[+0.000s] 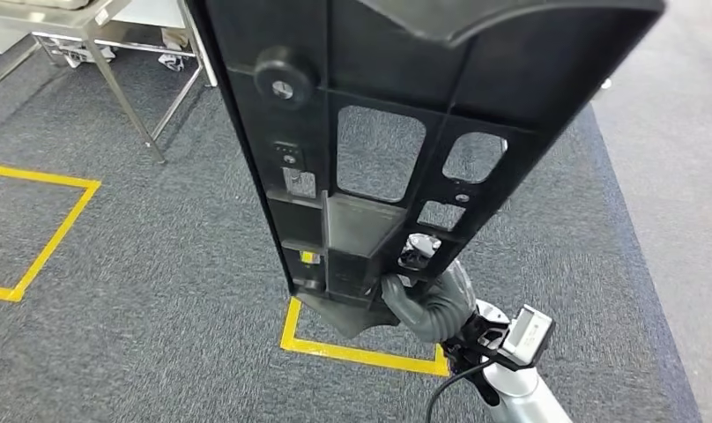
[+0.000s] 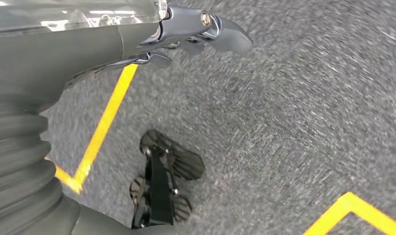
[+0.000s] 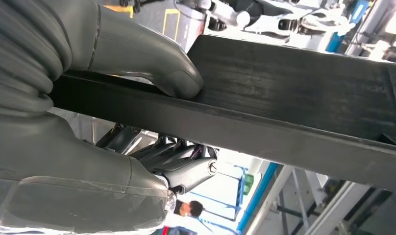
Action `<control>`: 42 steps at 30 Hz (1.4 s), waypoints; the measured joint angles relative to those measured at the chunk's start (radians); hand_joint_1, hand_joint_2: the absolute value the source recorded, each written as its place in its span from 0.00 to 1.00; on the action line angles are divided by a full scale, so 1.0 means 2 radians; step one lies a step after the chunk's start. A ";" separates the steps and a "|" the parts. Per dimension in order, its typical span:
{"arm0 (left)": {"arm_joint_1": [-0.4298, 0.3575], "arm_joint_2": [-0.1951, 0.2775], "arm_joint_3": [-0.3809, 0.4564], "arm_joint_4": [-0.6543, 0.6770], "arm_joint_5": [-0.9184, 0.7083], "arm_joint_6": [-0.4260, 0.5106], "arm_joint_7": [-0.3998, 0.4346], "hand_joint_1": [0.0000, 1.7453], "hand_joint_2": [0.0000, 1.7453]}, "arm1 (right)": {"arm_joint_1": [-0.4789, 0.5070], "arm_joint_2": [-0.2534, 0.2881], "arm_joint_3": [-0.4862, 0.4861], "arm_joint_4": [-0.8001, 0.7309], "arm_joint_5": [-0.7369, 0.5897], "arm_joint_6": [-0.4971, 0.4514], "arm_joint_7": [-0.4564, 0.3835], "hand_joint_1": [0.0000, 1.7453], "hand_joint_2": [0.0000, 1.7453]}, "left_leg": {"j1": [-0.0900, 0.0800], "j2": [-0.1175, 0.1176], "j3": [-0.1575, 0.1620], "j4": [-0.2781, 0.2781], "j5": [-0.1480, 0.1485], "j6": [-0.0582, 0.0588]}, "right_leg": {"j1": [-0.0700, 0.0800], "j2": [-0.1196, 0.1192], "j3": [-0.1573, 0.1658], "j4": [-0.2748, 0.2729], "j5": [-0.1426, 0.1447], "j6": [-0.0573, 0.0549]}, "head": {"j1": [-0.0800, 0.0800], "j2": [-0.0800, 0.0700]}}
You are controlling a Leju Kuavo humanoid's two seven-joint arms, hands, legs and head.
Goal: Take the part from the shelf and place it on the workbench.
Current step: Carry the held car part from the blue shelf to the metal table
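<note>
The long black part (image 1: 370, 150) fills the centre of the head view, clamped at its lower end by the right hand (image 1: 423, 300), thumb above and fingers (image 3: 186, 171) beneath. The left hand (image 2: 186, 34) hangs over the carpet, fingers apart and holding nothing. During the carry the part should be kept upright and steady until the bench (image 1: 88, 26), at upper left, is reached.

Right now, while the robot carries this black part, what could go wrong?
1. The right robot hand grips the long black part at its lower end alone, so it may tilt or slip.
2. The part hides much of the head view, so the metal table ahead could be struck.
</note>
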 joint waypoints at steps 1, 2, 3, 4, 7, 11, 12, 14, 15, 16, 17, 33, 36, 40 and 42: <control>0.001 0.000 0.000 0.000 -0.001 -0.001 0.000 0.00 1.00 | -0.001 0.000 0.000 0.002 0.000 0.000 0.000 1.00 1.00 | -0.001 0.004 0.000 0.000 0.000 0.002 | 0.000 -0.015 -0.015 0.032 -0.016 0.001 | 0.002 0.000; 0.001 0.000 0.000 0.000 -0.001 -0.001 0.000 0.00 1.00 | -0.001 0.000 0.000 0.003 -0.001 0.001 0.000 1.00 1.00 | -0.003 0.008 0.000 0.000 -0.001 0.003 | 0.000 -0.023 -0.033 0.068 -0.031 0.002 | 0.003 0.000; 0.002 0.000 0.000 0.000 -0.002 -0.002 0.000 0.00 1.00 | -0.001 0.000 -0.001 0.005 -0.001 0.002 0.000 1.00 1.00 | -0.004 0.012 0.000 0.000 -0.001 0.004 | -0.001 -0.026 -0.046 0.095 -0.040 0.003 | 0.003 0.000; 0.003 0.001 0.000 0.000 -0.002 -0.003 0.000 0.00 1.00 | 0.000 0.000 -0.001 0.006 -0.001 0.003 0.000 1.00 1.00 | -0.004 0.015 0.000 0.000 -0.002 0.004 | -0.001 -0.028 -0.052 0.107 -0.039 0.003 | 0.003 0.000; 0.002 0.000 0.000 0.000 -0.006 -0.006 0.000 0.00 1.00 | 0.000 0.000 -0.004 0.007 -0.001 0.005 0.001 1.00 1.00 | -0.005 0.020 0.003 0.000 -0.004 0.002 | 0.001 -0.030 -0.011 0.031 0.003 -0.003 | 0.003 0.000; 0.001 0.000 0.000 0.000 -0.012 -0.009 0.000 0.00 1.00 | -0.001 0.000 -0.008 0.007 0.001 0.004 0.002 1.00 1.00 | -0.007 0.023 0.005 -0.001 -0.007 -0.006 | 0.007 -0.033 0.023 -0.038 0.017 -0.013 | 0.002 0.000; 0.000 0.000 0.000 0.000 -0.013 -0.010 0.000 0.00 1.00 | -0.001 0.000 -0.009 0.007 0.002 0.004 0.002 1.00 1.00 | -0.007 0.023 0.006 -0.003 -0.007 -0.009 | 0.006 -0.032 0.024 -0.040 0.017 -0.015 | 0.002 0.000; -0.001 0.001 -0.001 0.000 -0.014 -0.010 -0.001 0.00 1.00 | -0.002 0.000 -0.010 0.006 0.003 0.004 0.002 1.00 1.00 | -0.007 0.023 0.005 0.007 -0.014 -0.014 | 0.004 -0.031 0.032 -0.048 0.017 -0.020 | 0.001 0.000; -0.001 0.001 -0.001 0.000 -0.015 -0.010 -0.001 0.00 1.00 | -0.002 0.001 -0.011 0.006 0.003 0.004 0.003 1.00 1.00 | -0.007 0.023 -0.004 0.025 -0.023 -0.016 | 0.002 -0.031 0.036 -0.051 0.017 -0.023 | 0.000 0.000; -0.001 0.001 -0.001 0.000 -0.016 -0.011 -0.002 0.00 1.00 | -0.002 0.001 -0.011 0.006 0.004 0.004 0.003 1.00 1.00 | -0.007 0.022 -0.018 0.054 -0.035 -0.017 | 0.003 -0.031 0.039 -0.053 0.015 -0.025 | 0.000 0.000; -0.001 0.002 -0.001 0.000 -0.017 -0.011 -0.002 0.00 1.00 | -0.002 0.001 -0.011 0.007 0.005 0.004 0.003 1.00 1.00 | -0.006 0.022 -0.038 0.090 -0.049 -0.018 | 0.003 -0.031 0.042 -0.053 0.013 -0.027 | -0.001 0.000; 0.000 0.004 -0.001 0.000 -0.021 -0.009 -0.004 0.00 1.00 | 0.000 0.003 -0.012 0.007 0.011 -0.002 0.003 1.00 1.00 | -0.005 0.018 0.002 -0.002 -0.002 0.006 | 0.002 -0.026 -0.005 0.075 -0.049 -0.001 | 0.003 0.000; 0.002 0.004 -0.001 0.000 -0.021 -0.009 -0.004 0.00 1.00 | 0.005 0.003 -0.012 0.007 0.012 -0.003 0.003 1.00 1.00 | -0.005 0.018 0.016 -0.003 -0.013 0.004 | -0.001 -0.027 -0.037 0.087 -0.033 0.001 | 0.004 0.000; 0.002 0.004 -0.001 0.000 -0.022 -0.009 -0.004 0.00 1.00 | 0.009 0.003 -0.013 0.002 0.017 -0.005 -0.001 1.00 1.00 | -0.005 0.018 0.036 -0.005 -0.030 -0.005 | 0.003 -0.034 -0.008 -0.022 0.036 -0.007 | 0.003 0.000; 0.002 0.005 -0.001 0.000 -0.021 -0.008 -0.003 0.00 1.00 | 0.016 0.003 -0.016 -0.004 0.021 -0.009 -0.007 1.00 1.00 | -0.005 0.019 0.040 -0.005 -0.033 -0.012 | 0.005 -0.034 -0.007 -0.031 0.032 -0.014 | 0.002 0.000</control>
